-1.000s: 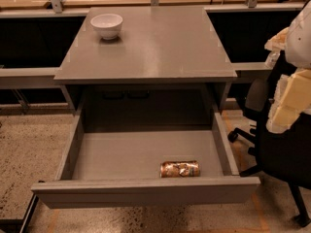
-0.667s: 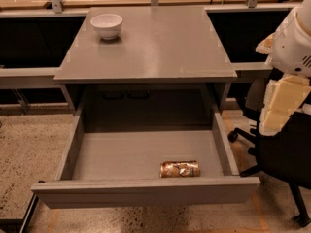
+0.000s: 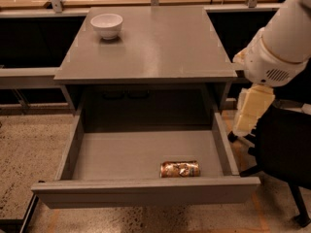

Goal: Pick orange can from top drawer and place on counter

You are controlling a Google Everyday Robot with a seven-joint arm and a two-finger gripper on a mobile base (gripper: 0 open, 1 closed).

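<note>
Our gripper [image 3: 250,113] hangs right of the drawer [image 3: 146,192]; it is empty, but we cannot tell whether it is open or closed. The can [image 3: 180,169] lies inside, lengthwise along the front wall.

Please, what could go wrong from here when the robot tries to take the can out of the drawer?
1. The orange can lies on its side close behind the front panel of the top drawer, so it may roll away, and there may be little room for a grasp.
2. The gripper hangs outside the drawer's right wall, beside a dark chair; on its way in, the arm might strike either one.
</note>
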